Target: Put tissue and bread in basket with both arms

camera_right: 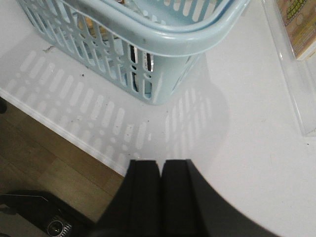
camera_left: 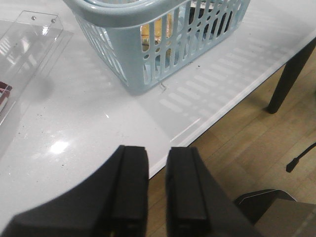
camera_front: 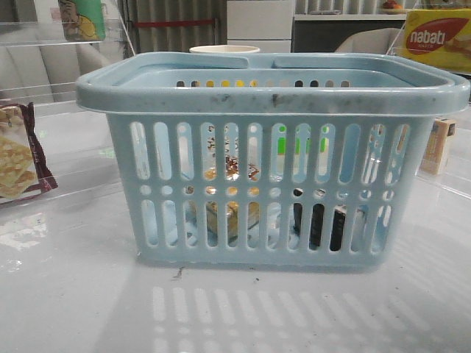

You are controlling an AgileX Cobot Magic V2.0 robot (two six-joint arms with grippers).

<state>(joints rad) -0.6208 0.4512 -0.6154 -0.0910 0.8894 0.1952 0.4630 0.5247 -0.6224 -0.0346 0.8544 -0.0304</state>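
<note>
Open basket [camera_front: 272, 99] mouth — cracker bag [camera_front: 18, 158] left, carton [camera_front: 440, 145] right.

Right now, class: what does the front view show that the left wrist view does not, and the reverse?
Only the front view shows the yellow Nabati box, the small tan carton and the black tissue through the slots. Only the left wrist view shows the left gripper, slightly parted, the table leg and the wooden floor. Both show the basket with the bread inside.
</note>
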